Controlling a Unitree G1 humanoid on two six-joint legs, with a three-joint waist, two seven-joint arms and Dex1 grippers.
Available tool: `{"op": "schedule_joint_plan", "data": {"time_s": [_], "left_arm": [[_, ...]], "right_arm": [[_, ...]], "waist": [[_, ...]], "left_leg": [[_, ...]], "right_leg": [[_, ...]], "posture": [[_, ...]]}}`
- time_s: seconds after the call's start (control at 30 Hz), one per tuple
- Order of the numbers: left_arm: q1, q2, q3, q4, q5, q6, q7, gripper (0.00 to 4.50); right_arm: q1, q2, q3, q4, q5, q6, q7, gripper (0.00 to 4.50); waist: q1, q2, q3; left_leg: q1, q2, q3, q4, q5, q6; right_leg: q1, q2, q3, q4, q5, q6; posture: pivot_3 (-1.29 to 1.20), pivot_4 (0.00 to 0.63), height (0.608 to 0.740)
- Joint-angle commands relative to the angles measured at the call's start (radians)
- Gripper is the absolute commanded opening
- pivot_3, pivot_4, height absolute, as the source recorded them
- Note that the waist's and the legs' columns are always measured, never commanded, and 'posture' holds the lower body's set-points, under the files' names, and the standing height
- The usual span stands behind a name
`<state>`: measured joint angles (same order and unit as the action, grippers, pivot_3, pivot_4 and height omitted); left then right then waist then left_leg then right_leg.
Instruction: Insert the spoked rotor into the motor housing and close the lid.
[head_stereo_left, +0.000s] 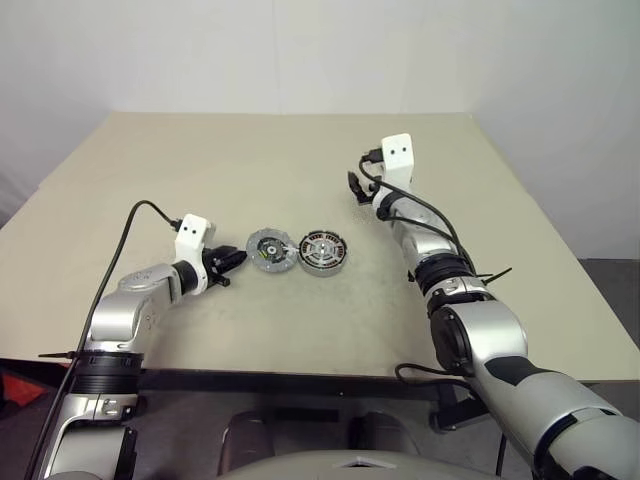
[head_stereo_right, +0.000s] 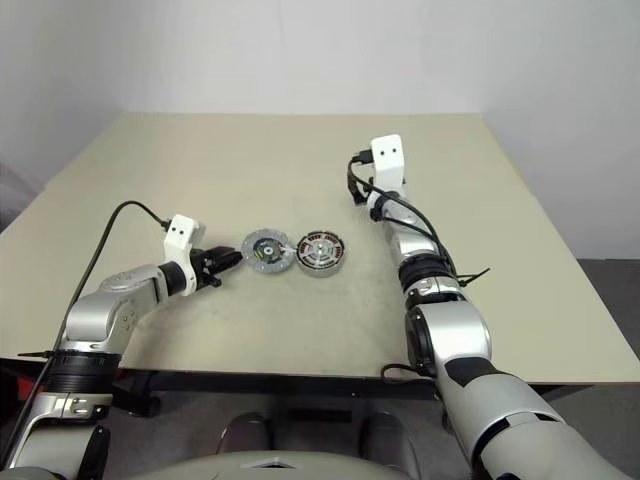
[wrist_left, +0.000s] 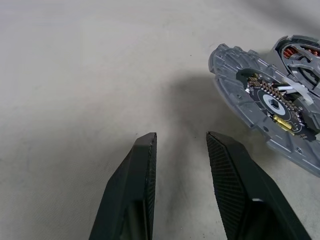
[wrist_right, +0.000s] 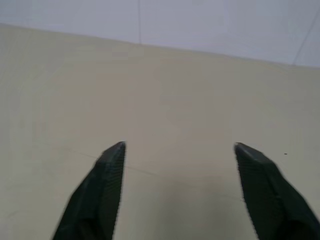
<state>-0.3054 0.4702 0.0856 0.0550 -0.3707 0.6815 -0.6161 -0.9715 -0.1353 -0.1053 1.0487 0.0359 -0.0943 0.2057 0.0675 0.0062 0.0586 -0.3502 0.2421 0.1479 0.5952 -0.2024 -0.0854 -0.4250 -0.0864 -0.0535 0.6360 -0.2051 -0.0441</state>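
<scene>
The lid (head_stereo_left: 271, 250), a grey round cap with a dark greenish inside, lies at the table's middle with its inside up, and its edge rests against the motor housing (head_stereo_left: 324, 252). The housing shows copper windings (wrist_left: 291, 52). The spoked rotor (head_stereo_left: 325, 248) sits on top of it, silver spokes inside a dark rim. My left gripper (head_stereo_left: 238, 260) hovers low just left of the lid, pointing at it, open with a narrow empty gap between its fingers (wrist_left: 145, 165). My right gripper (wrist_right: 180, 147) is held level above the bare table beyond the housing, wide open and empty.
The tan table (head_stereo_left: 200, 170) runs back to a white wall. Its front edge (head_stereo_left: 300, 374) is close to me. A black cable (head_stereo_left: 125, 235) loops from my left wrist, and others hang beside my right wrist (head_stereo_left: 356, 185).
</scene>
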Motion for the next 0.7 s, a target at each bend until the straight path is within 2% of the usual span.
{"op": "schedule_joint_plan", "data": {"time_s": [0.03,0.37,0.47,0.6,0.7], "left_arm": [[-0.021,0.006,0.013,-0.016,-0.001,-0.016,0.002,1.69],[-0.024,0.014,0.017,-0.011,0.001,-0.023,-0.003,1.69],[-0.024,0.014,0.015,-0.01,0.002,-0.027,-0.002,1.69],[-0.028,0.013,0.015,-0.006,0.002,-0.029,-0.002,1.69],[-0.028,0.011,0.013,-0.004,0.004,-0.03,0.0,1.69]], "right_arm": [[-0.038,-0.011,0.017,-0.032,-0.014,-0.01,0.011,2.54],[-0.034,-0.024,0.048,-0.022,-0.037,-0.03,0.045,2.54],[-0.034,-0.029,0.054,-0.024,-0.043,-0.036,0.059,3.17],[-0.028,-0.034,0.072,-0.047,-0.054,-0.049,0.099,4.43],[-0.031,-0.044,0.107,-0.031,-0.093,-0.053,0.092,4.47]], "waist": [[0.0,0.0,0.0],[0.0,0.0,0.0],[0.0,0.0,0.0],[0.0,0.0,0.0],[0.0,0.0,0.0]], "left_leg": [[0.0,0.0,0.0,0.0,0.0,0.0],[0.0,0.0,0.0,0.0,0.0,0.0],[0.0,0.0,0.0,0.0,0.0,0.0],[0.0,0.0,0.0,0.0,0.0,0.0],[0.0,0.0,0.0,0.0,0.0,0.0]], "right_leg": [[0.0,0.0,0.0,0.0,0.0,0.0],[0.0,0.0,0.0,0.0,0.0,0.0],[0.0,0.0,0.0,0.0,0.0,0.0],[0.0,0.0,0.0,0.0,0.0,0.0],[0.0,0.0,0.0,0.0,0.0,0.0]], "posture": [[0.0,0.0,0.74],[0.0,0.0,0.74],[0.0,0.0,0.74],[0.0,0.0,0.74],[0.0,0.0,0.74]]}}
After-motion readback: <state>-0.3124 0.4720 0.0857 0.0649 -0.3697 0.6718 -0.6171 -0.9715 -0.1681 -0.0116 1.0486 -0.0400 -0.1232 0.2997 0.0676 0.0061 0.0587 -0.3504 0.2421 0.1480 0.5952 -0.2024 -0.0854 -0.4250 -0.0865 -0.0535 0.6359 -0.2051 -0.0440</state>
